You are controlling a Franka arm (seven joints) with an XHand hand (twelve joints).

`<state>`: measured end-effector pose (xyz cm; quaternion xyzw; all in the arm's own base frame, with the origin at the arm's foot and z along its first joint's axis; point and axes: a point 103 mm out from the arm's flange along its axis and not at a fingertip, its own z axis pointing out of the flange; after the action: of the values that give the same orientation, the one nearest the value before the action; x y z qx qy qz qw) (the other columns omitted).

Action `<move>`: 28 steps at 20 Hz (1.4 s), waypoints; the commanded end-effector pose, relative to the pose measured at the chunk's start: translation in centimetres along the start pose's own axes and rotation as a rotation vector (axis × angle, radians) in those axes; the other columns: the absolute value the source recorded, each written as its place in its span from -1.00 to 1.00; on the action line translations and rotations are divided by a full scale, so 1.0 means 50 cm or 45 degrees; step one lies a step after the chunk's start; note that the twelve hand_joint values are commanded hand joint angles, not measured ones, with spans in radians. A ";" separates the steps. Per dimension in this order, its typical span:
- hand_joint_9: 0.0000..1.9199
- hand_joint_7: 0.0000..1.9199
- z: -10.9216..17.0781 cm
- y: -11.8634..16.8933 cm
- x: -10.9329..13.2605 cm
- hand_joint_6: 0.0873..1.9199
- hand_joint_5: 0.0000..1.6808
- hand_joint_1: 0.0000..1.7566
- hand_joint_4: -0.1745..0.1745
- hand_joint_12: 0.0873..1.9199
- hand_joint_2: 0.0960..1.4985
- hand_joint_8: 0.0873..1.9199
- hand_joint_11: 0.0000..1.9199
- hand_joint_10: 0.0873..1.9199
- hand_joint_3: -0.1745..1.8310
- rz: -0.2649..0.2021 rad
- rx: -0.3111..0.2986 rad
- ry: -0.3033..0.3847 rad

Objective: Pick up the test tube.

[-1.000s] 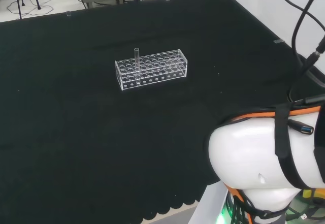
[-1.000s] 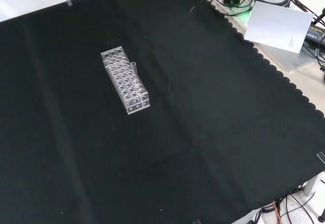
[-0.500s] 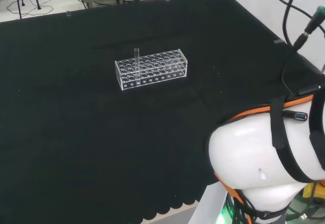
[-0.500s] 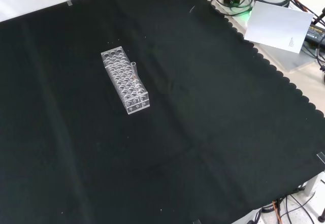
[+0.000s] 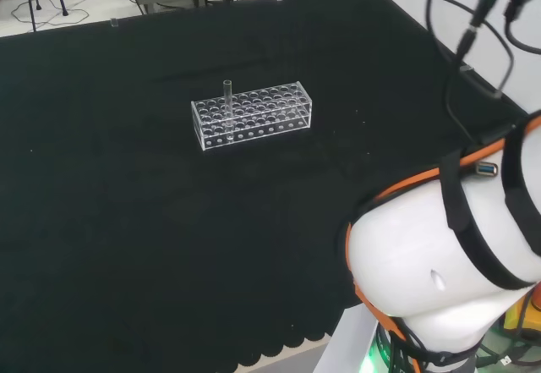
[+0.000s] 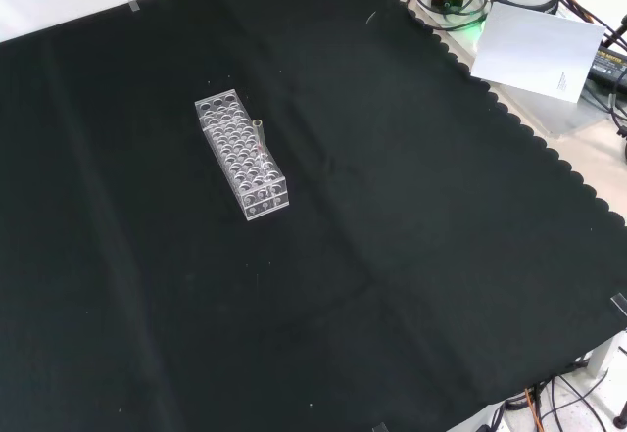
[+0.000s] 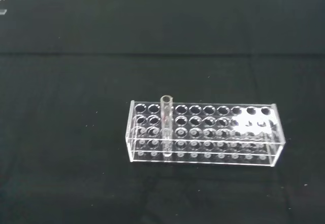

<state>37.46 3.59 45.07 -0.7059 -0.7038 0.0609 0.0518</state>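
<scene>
Nothing on the cloth moved: test tube (image 7: 166,125) upright in rack (image 7: 203,132).

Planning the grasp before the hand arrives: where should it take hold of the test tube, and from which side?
Probably pinch the test tube by its bare top, coming from above. It stands upright in the clear rack, with only that upper part showing above the holes.

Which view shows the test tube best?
Wrist view: the test tube stands upright, close and clear, in the rack. Head view shows it small; front view shows it faint at the rack's edge.
</scene>
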 end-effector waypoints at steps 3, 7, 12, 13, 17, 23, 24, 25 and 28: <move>-0.70 -0.70 0.049 0.121 0.080 -0.73 -0.66 -0.18 -0.72 0.57 -0.01 -0.14 -0.90 -0.05 -0.22 -0.041 0.107 0.001; -0.69 -0.69 0.074 0.155 0.080 -0.73 -0.66 -0.18 -0.72 0.57 -0.01 -0.14 -0.90 -0.05 -0.22 -0.031 0.155 -0.007; -0.68 -0.68 0.111 0.197 0.078 -0.73 -0.66 -0.18 -0.73 0.57 -0.01 -0.14 -0.89 -0.06 -0.22 -0.018 0.231 -0.003; -0.68 -0.68 0.118 0.206 0.077 -0.73 -0.65 -0.18 -0.73 0.57 -0.01 -0.14 -0.89 -0.06 -0.22 -0.014 0.246 -0.002; -0.67 -0.66 0.145 0.243 0.064 -0.73 -0.64 -0.18 -0.74 0.57 -0.01 -0.13 -0.89 -0.06 -0.21 0.003 0.298 0.012; -0.65 -0.64 0.179 0.295 0.040 -0.71 -0.63 -0.18 -0.75 0.56 -0.01 -0.14 -0.88 -0.06 -0.21 0.040 0.369 0.036; -0.65 -0.63 0.185 0.302 0.036 -0.71 -0.63 -0.18 -0.75 0.56 -0.01 -0.14 -0.88 -0.06 -0.21 0.043 0.379 0.034; -0.64 -0.62 0.190 0.308 0.033 -0.71 -0.63 -0.18 -0.75 0.56 -0.02 -0.15 -0.88 -0.07 -0.21 0.045 0.384 0.030; -0.60 -0.59 0.206 0.327 0.027 -0.69 -0.62 -0.15 -0.75 0.55 -0.04 -0.17 -0.87 -0.09 -0.20 0.052 0.390 0.032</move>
<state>50.61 6.01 33.89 -0.6988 -0.6822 0.1505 0.1537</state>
